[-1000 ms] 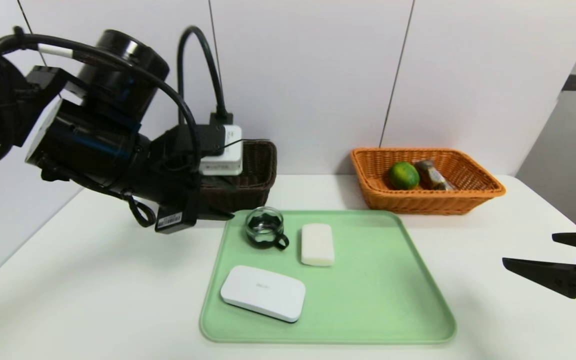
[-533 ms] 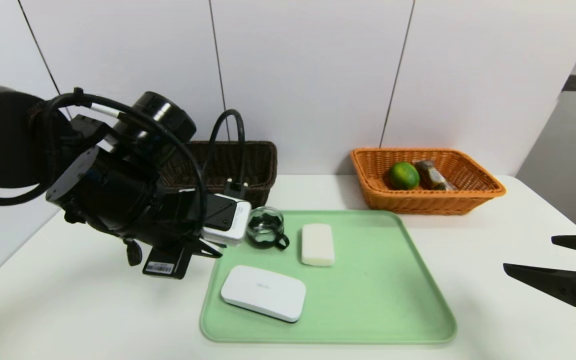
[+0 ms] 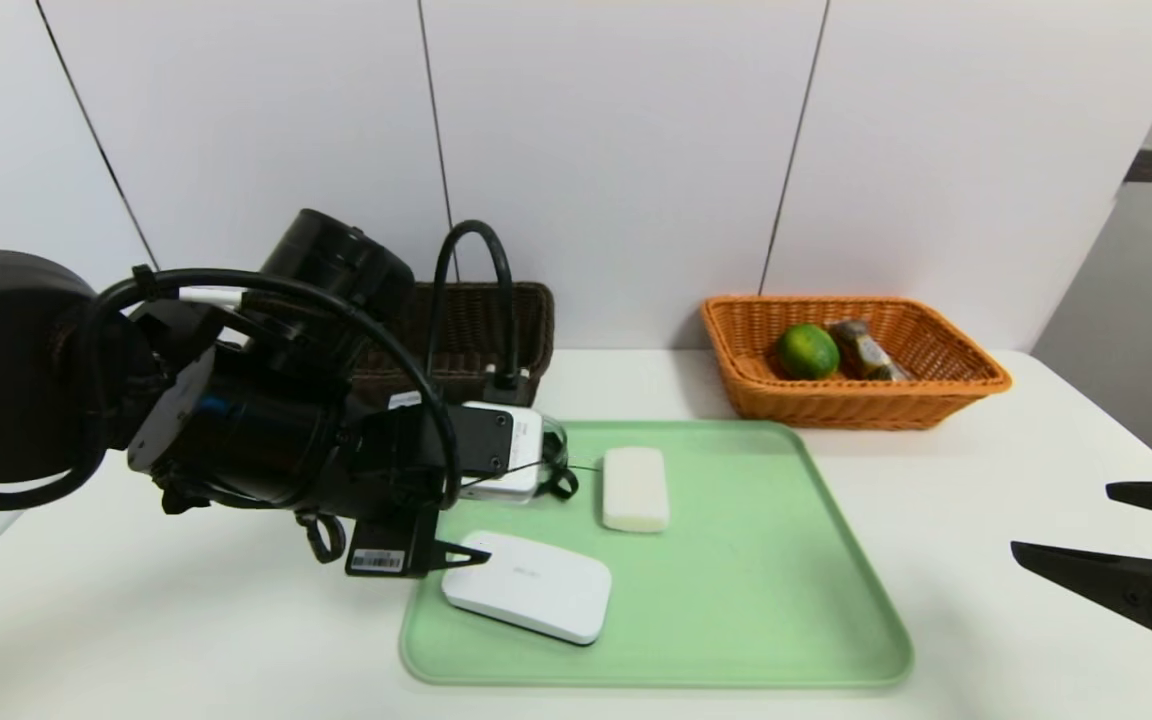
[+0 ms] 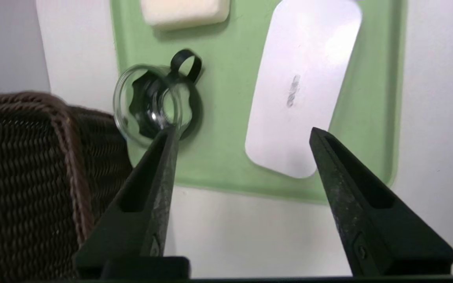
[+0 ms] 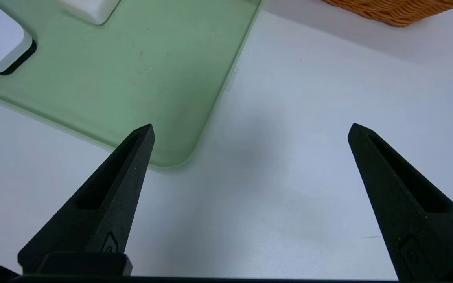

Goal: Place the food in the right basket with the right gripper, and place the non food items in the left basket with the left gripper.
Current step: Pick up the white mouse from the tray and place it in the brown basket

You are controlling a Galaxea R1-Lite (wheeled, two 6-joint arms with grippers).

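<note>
The white case (image 3: 528, 588) lies flat on the green tray (image 3: 736, 640), near the cup (image 4: 155, 106) and the white bar (image 3: 635, 490). The left gripper (image 4: 242, 129) has swung from beside the dark basket (image 4: 26, 157) to over the tray, fingers wide and holding nothing; a pick of the case or cup seems next. The right gripper (image 5: 252, 125) waits beyond the tray's right side, fingers wide. The case's grey mark and the left gripper's barcode label (image 3: 378, 561) are unreadable.
</note>
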